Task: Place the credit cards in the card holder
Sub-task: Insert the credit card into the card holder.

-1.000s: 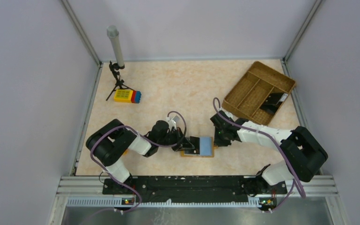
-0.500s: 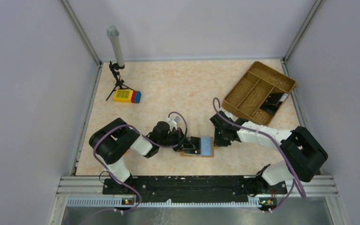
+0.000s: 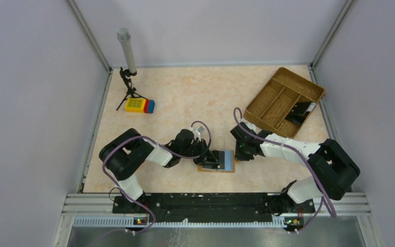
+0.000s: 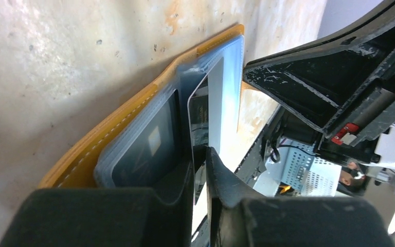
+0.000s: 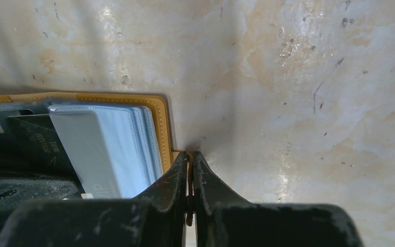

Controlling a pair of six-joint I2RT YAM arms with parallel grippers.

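Where the arms are bolted: both reach inward from the near rail and meet low over the pale marbled surface (image 3: 200,98), just ahead of the bases.
Centre: the card holder (image 3: 217,170) lies open and flat on the surface between the two arms, its orange-tan leather edging a fan of clear plastic sleeves.
Left arm: the left gripper (image 4: 200,154) comes in from the holder's left side. Its fingers stand only a narrow slit apart with the near edge of the light card (image 4: 213,103) between them. Whether they clamp the card or merely flank it cannot be told.
Cards: the light card stands partly in among the sleeves. Beside it, a dark card (image 4: 144,154) with a small chip lies flat in a sleeve closer to the leather.
Right arm: the right gripper (image 5: 189,154) sits at the holder's right edge, fingers pressed together and nipping a sliver of the orange leather.
Far left: a yellow, red and blue toy block (image 3: 139,105) rests near the foot of a small black stand (image 3: 127,51) that carries an upright grey tube.
Far right: a brown woven tray (image 3: 298,78) sits askew by the back corner. A dark flat thing lies in its right-hand compartment, too small to identify.
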